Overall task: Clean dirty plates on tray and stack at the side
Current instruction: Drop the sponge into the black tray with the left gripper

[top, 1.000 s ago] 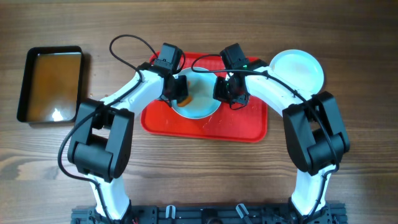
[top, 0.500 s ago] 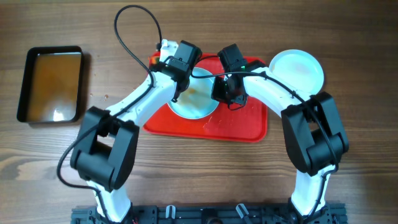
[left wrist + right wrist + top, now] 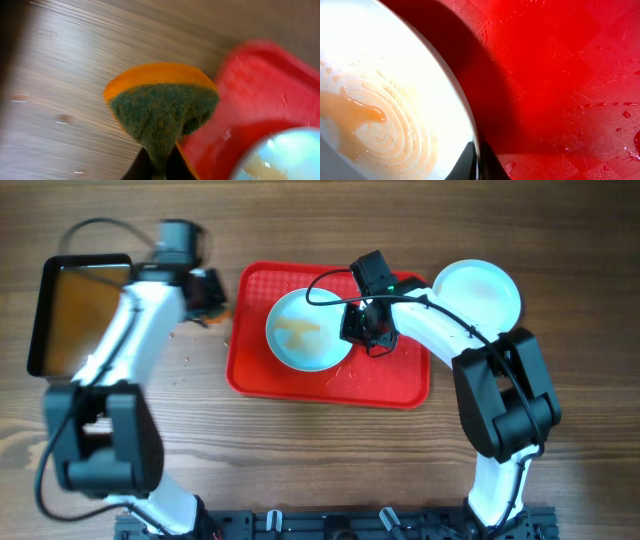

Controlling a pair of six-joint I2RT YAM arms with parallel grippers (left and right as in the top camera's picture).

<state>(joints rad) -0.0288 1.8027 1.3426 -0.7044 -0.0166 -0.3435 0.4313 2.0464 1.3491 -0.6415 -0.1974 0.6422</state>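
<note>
Left end effector clamping sponge over bench, 9 o'clock of tray. Right end effector pinching smeared plate rim at its 3 o'clock.

a red textured tray with rounded corners lies on the table, flecked with droplets. one pale plate sits in its middle, smeared orange-brown. a second plate, clean-looking, rests just beside the tray's far right corner.
</note>
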